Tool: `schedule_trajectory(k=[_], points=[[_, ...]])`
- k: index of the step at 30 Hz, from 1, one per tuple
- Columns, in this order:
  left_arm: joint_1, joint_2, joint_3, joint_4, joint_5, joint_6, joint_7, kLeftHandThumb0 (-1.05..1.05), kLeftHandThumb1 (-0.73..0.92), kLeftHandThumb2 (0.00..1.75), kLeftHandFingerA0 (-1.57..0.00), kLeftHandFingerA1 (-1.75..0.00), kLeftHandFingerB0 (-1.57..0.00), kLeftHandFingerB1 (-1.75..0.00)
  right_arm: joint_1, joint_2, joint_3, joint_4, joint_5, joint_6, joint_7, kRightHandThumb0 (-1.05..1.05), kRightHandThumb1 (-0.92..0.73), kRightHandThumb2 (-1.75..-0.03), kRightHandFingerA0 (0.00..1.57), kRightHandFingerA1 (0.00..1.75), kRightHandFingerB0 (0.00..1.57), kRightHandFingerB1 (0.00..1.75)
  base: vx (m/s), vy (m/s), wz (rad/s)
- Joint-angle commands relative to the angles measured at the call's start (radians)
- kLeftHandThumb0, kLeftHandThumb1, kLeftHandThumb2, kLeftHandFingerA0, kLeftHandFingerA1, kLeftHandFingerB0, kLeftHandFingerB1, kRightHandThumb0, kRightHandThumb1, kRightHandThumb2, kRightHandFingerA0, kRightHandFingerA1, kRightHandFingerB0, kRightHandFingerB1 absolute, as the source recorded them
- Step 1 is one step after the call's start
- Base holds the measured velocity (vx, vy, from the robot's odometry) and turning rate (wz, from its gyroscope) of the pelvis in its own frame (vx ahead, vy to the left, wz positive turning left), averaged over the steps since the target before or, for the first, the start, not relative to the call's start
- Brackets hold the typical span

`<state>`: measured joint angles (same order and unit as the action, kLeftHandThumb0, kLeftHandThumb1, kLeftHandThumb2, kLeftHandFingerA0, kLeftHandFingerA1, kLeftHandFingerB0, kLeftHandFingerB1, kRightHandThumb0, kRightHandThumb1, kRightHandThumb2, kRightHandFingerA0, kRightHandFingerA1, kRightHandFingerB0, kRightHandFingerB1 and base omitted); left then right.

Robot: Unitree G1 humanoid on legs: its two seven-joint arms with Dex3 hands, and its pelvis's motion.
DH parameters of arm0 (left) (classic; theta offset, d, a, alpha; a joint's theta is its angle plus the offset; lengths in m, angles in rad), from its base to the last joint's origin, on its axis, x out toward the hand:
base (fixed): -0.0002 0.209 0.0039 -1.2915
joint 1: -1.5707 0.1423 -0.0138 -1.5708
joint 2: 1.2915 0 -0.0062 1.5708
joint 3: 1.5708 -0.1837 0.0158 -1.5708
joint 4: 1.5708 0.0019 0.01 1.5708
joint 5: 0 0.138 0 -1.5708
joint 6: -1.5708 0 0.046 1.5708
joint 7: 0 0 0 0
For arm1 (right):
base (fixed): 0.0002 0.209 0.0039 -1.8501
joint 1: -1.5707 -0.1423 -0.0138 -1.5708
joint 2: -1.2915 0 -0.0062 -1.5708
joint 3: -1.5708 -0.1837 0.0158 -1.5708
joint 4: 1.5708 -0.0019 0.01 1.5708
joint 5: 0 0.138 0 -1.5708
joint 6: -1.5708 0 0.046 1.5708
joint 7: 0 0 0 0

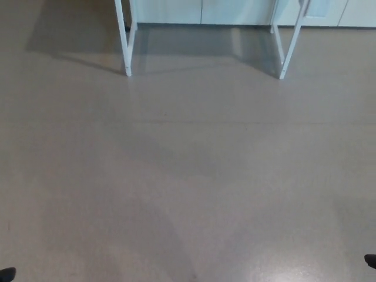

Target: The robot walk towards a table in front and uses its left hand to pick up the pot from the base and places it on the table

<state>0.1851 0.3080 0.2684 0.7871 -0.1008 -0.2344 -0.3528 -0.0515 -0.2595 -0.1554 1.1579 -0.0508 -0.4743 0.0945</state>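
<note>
Head view, looking down on a wide stretch of plain beige floor (188, 176). At the bottom left corner, a small black sliver of the left hand (6, 274) poked in at the edge. Too little of it showed to tell whether it was open or closed, or whether it held anything. Along the top, the table (123, 41) appeared only as white legs. One stood left of centre with a soft shadow spreading to its left, and the other stood right of centre, slanting inward toward the floor. Between and behind them ran a pale wall (200, 10). The tabletop was cut off above the frame, so the pot could not be seen. At the bottom right edge, a black sliver of the right hand (371, 260) showed, its state just as impossible to tell
</note>
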Motion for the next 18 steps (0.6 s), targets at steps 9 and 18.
schedule_trajectory(k=[9,18], points=[[0.024,0.021,-0.027,-0.010,0.019,-0.073,0.027,-0.26,0.55,0.58,-0.41,-0.35,-0.28,-0.31,0.002,-0.023,0.023,0.010,-0.003,-0.012,0.007,-0.66,-0.38,-0.73,0.73,0.53,0.48,0.45,0.23,0.099,0.07],[0.040,0.018,-0.020,-0.009,0.002,-0.065,0.024,-0.24,0.55,0.57,-0.41,-0.34,-0.29,-0.31,0.009,-0.031,0.050,0.011,-0.025,-0.024,-0.010,-0.69,-0.39,-0.74,0.74,0.53,0.47,0.45,0.32,-0.157,0.17]])
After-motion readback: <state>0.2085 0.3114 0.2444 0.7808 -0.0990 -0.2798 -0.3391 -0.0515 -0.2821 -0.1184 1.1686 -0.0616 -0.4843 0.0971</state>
